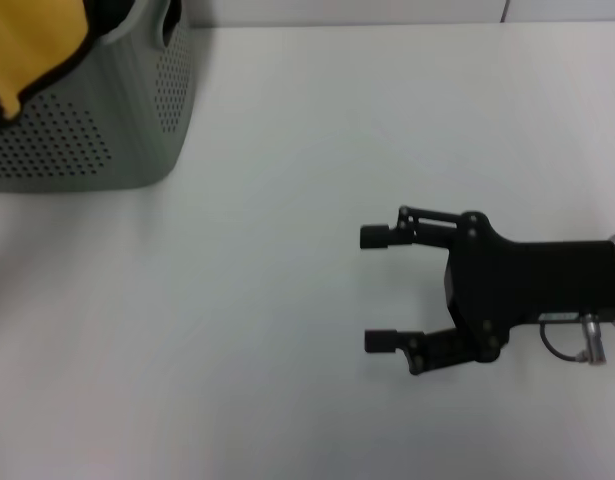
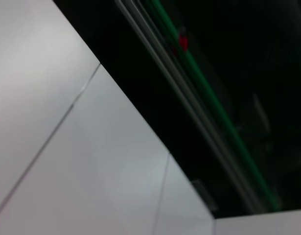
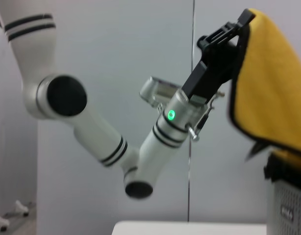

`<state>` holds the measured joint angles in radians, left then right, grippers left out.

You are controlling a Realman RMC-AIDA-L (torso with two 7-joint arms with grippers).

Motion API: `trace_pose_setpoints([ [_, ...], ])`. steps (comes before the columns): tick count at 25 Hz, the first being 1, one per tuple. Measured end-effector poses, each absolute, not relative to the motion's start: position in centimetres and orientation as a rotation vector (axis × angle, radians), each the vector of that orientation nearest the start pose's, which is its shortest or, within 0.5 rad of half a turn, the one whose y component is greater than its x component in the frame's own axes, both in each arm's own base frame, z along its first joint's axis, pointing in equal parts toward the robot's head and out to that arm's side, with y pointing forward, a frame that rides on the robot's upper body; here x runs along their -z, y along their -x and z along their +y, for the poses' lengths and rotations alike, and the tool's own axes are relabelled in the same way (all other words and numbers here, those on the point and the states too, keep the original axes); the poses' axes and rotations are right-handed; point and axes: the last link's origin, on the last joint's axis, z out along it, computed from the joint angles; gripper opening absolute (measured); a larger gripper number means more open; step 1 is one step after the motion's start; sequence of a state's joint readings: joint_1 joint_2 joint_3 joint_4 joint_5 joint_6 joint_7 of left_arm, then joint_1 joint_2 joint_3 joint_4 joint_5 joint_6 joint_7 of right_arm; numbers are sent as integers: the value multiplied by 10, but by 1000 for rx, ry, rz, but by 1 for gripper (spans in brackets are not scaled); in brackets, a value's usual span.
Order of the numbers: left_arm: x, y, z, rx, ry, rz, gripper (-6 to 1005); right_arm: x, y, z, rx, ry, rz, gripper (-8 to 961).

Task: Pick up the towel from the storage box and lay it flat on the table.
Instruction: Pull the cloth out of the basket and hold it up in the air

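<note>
The towel hangs yellow face out, with black edging, above the light grey perforated storage box at the far left of the white table. In the right wrist view, my left gripper is shut on the towel's top edge and holds the towel up over the storage box; the lower end still hangs at the rim. The left gripper is out of the head view. My right gripper is open and empty, low over the table at the right, fingers pointing toward the box.
The left wrist view shows only a pale wall and a dark area with a green strip. The left arm's white links stand at the table's left side.
</note>
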<state>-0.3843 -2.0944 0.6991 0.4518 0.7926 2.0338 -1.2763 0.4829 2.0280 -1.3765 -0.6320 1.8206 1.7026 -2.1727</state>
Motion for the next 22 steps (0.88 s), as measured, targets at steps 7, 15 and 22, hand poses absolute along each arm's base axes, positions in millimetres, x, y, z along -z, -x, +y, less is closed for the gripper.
trace_pose_setpoints([
  [7, -84, 219, 276, 2080, 1743, -183, 46, 30, -169, 288, -1354, 2762, -225, 865],
  [15, -45, 212, 265, 2029, 1753, -173, 53, 33, -147, 300, -1447, 2551, -252, 865],
  [22, -27, 203, 258, 1996, 1740, -104, 59, 55, -117, 303, -1449, 2503, -307, 864],
])
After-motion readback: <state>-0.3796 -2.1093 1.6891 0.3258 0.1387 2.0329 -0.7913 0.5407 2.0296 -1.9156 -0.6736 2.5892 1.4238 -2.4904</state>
